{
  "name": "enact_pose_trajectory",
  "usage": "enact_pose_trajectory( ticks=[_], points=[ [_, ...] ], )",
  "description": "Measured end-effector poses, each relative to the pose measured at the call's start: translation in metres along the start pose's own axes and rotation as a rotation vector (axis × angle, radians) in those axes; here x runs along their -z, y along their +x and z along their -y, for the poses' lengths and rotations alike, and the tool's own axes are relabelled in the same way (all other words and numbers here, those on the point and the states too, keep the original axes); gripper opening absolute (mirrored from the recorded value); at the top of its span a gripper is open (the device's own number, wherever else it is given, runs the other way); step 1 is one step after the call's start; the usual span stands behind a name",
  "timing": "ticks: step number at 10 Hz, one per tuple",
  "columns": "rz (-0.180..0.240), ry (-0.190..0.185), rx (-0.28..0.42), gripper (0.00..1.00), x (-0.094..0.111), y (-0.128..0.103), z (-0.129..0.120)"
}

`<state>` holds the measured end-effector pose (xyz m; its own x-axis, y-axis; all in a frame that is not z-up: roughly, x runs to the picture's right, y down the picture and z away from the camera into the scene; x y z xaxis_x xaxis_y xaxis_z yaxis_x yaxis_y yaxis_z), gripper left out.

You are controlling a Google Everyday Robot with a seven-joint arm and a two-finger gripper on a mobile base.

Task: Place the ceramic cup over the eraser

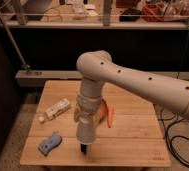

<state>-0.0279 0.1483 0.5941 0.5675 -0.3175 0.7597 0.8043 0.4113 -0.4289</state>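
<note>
The off-white ceramic cup (pixel 85 132) hangs at the end of my arm, pointing down over the front middle of the wooden table (pixel 133 137). My gripper (pixel 86 120) is just above it, holding the cup; its fingers are mostly hidden by the wrist and cup. A small black block, the eraser (pixel 83 149), shows right under the cup's lower end, on the table. Most of the eraser is covered; I cannot tell whether the cup touches it.
A light-blue wavy flat piece (pixel 49 143) lies front left. A whitish oblong box (pixel 57 108) and a small pale ball (pixel 41 119) lie at the left. An orange bowl and orange stick (pixel 108 115) are behind the arm. Cables lie on the floor at right.
</note>
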Motion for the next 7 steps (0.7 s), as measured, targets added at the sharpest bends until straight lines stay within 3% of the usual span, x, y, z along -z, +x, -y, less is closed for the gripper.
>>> enact_pose_trajectory(
  ticks=[4,7],
  points=[
    [0.010,-0.014,0.009,0.00,-0.015,0.000,0.008],
    [0.021,-0.029,0.025,0.00,-0.039,0.004,0.014]
  ],
)
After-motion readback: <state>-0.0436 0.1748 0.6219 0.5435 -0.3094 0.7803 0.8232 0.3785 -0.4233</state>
